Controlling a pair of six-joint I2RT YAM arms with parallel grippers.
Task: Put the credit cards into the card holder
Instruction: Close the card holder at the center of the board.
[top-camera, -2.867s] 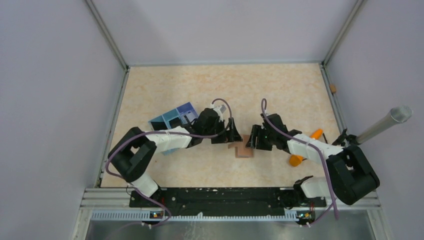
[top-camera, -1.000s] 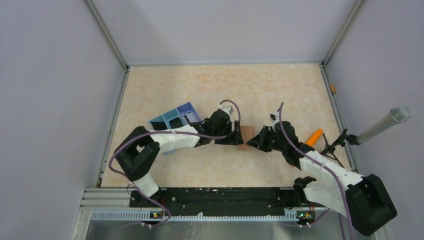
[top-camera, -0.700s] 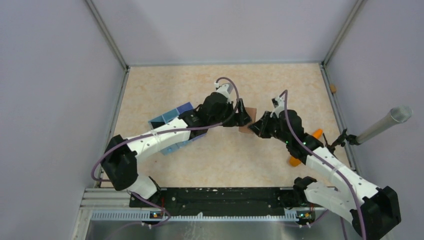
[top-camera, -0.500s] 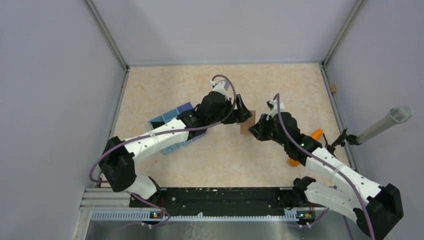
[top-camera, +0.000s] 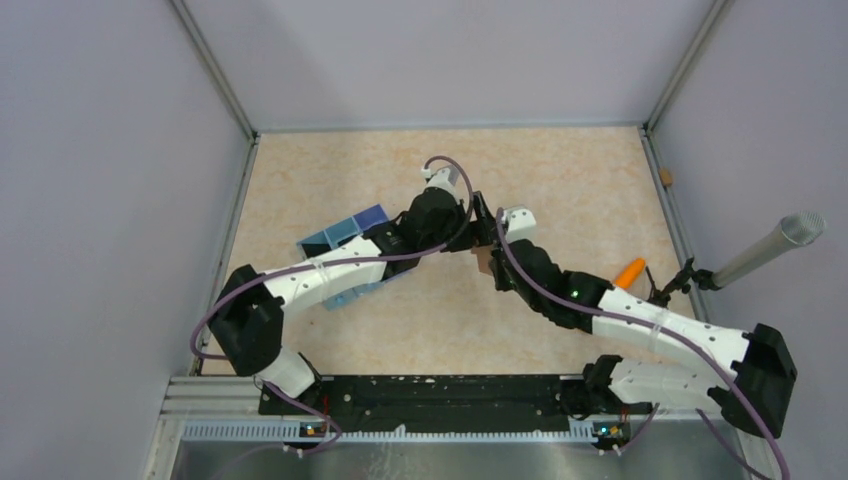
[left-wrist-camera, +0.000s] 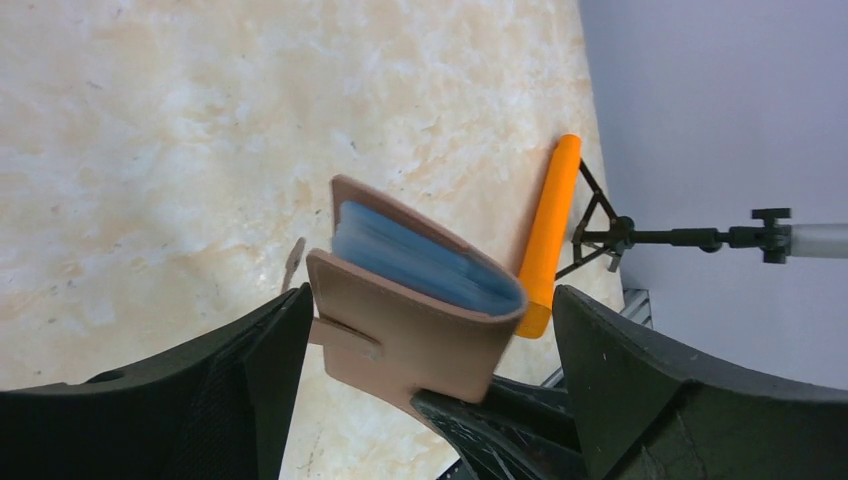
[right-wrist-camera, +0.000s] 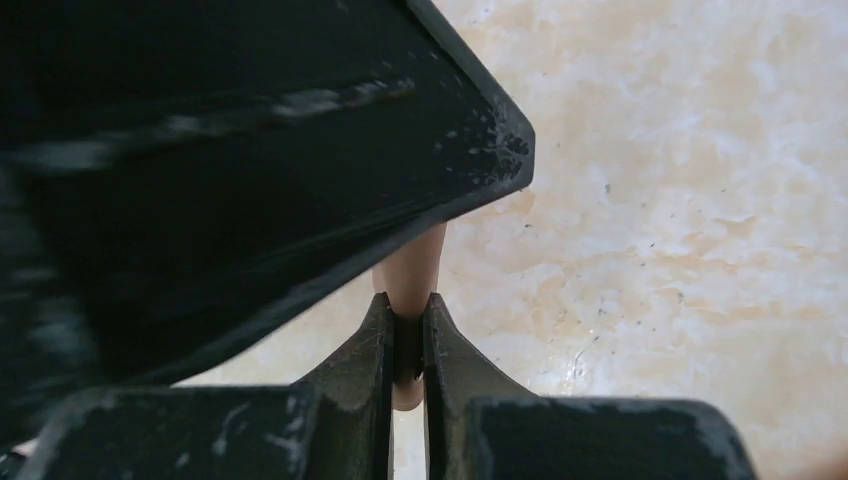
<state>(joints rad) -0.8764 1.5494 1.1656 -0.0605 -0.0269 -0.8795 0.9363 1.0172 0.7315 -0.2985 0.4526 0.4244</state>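
The card holder (left-wrist-camera: 410, 330) is a brown folded wallet held up off the table, with light blue credit cards (left-wrist-camera: 420, 258) showing inside its fold. My right gripper (right-wrist-camera: 407, 315) is shut on its lower brown edge (right-wrist-camera: 410, 270). My left gripper (left-wrist-camera: 430, 300) stands open, one finger on each side of the holder without pinching it. In the top view both grippers meet at the holder (top-camera: 484, 260) mid-table, the left gripper (top-camera: 482, 225) coming from the left and the right gripper (top-camera: 497, 268) from below right. A yellow-gold card is not in view.
An orange carrot-shaped object (top-camera: 630, 271) lies to the right of the holder, by a small black stand with a grey tube (top-camera: 770, 245). A blue box with compartments (top-camera: 345, 235) sits under the left arm. Walls enclose the table on three sides.
The right arm carried the holder away from the near edge and up off the table. The left gripper stayed open. The right gripper closed on the holder.
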